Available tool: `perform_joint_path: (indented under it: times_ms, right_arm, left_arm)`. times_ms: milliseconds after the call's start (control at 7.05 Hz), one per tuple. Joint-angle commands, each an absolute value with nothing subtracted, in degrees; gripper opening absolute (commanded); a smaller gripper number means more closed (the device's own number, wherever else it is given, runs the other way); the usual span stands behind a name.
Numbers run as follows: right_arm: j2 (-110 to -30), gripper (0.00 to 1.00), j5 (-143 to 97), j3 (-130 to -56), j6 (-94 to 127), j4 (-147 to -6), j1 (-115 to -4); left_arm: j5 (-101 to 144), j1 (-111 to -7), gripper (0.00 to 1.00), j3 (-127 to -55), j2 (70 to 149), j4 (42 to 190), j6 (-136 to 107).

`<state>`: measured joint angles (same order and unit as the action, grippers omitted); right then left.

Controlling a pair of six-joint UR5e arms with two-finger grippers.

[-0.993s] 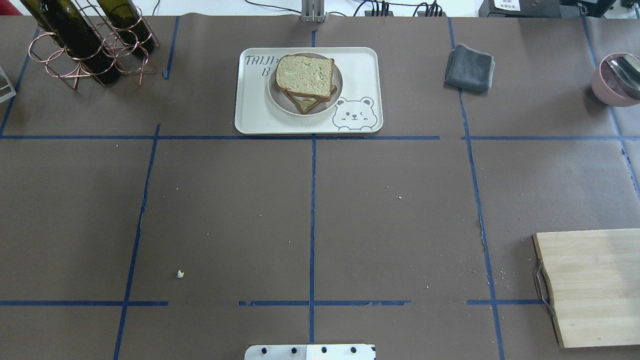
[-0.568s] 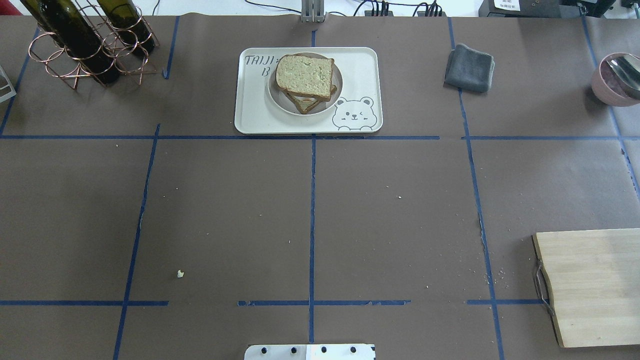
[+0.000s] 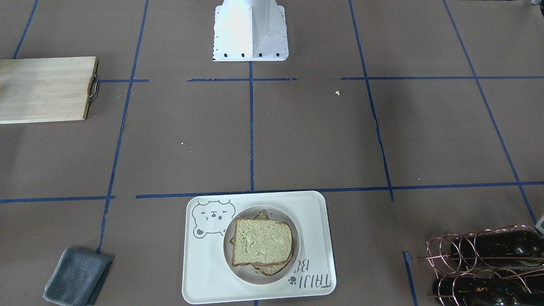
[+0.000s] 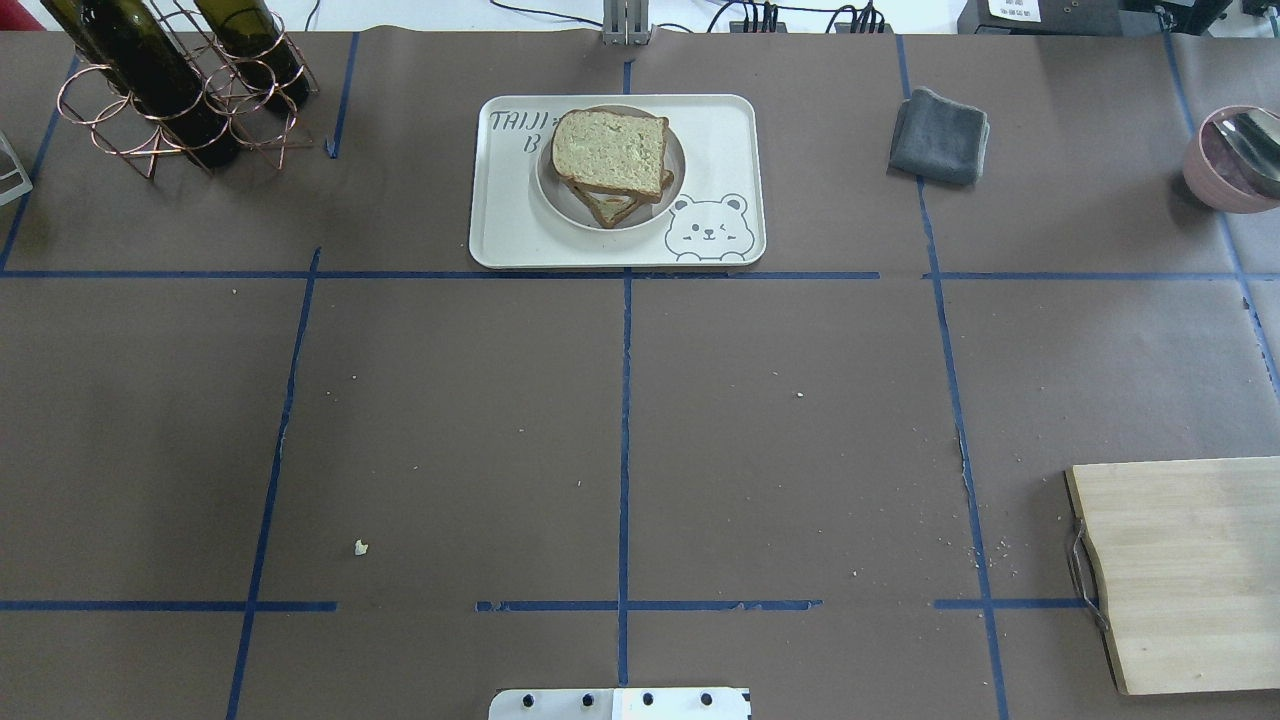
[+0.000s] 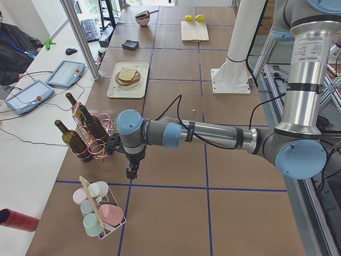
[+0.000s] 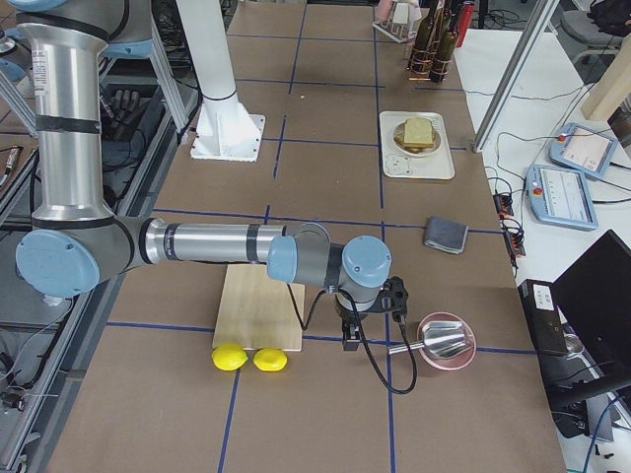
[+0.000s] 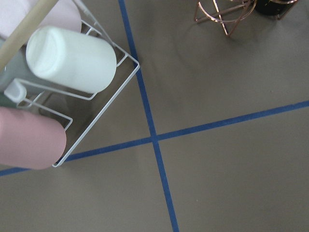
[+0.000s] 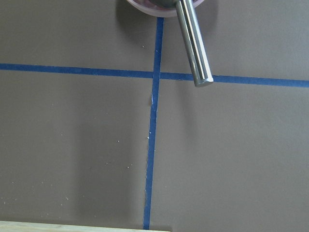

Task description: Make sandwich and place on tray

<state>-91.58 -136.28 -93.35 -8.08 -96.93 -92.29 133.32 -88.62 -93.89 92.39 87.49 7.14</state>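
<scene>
The sandwich (image 4: pixel 610 150), two tan dark-crusted bread slices with a bit of the lower one showing at the near edge, lies on a round white plate (image 4: pixel 552 196). The plate stands on the cream tray (image 4: pixel 720 130) with the bear drawing, at the table's far middle. They also show in the front view: sandwich (image 3: pixel 262 241), tray (image 3: pixel 204 263). My left gripper (image 5: pixel 130 172) hangs over the table beside the bottle rack, far from the tray. My right gripper (image 6: pixel 350 340) hangs between the cutting board and a pink bowl. I cannot tell whether either is open or shut.
A copper rack with wine bottles (image 4: pixel 170 90) stands far left. A wire rack of cups (image 5: pixel 98 210) is beyond it. A grey cloth (image 4: pixel 938 136), a pink bowl with a metal ladle (image 4: pixel 1230 160) and a wooden cutting board (image 4: pixel 1190 570) are on the right. Two lemons (image 6: pixel 249 358) lie by the board.
</scene>
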Motion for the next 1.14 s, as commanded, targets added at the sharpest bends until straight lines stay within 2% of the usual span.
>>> perform_joint_path:
  times_ms: [0, 568, 993]
  right_arm:
    - [-91.6, 1.00, -136.5, -92.9, -7.0, -96.8, -92.3]
    - [-93.5, 1.00, -136.3, -93.8, -6.5, -96.2, -92.3]
    - [-93.5, 1.00, -136.2, -96.8, -3.3, -96.2, -92.3]
  left_arm:
    - [133.5, -89.1, 1.00, -94.5, 89.8, 85.4, 7.6]
    - [133.4, -89.2, 1.00, -95.4, 89.2, 85.3, 7.4]
    - [133.3, -89.3, 1.00, -98.8, 86.9, 85.4, 7.1]
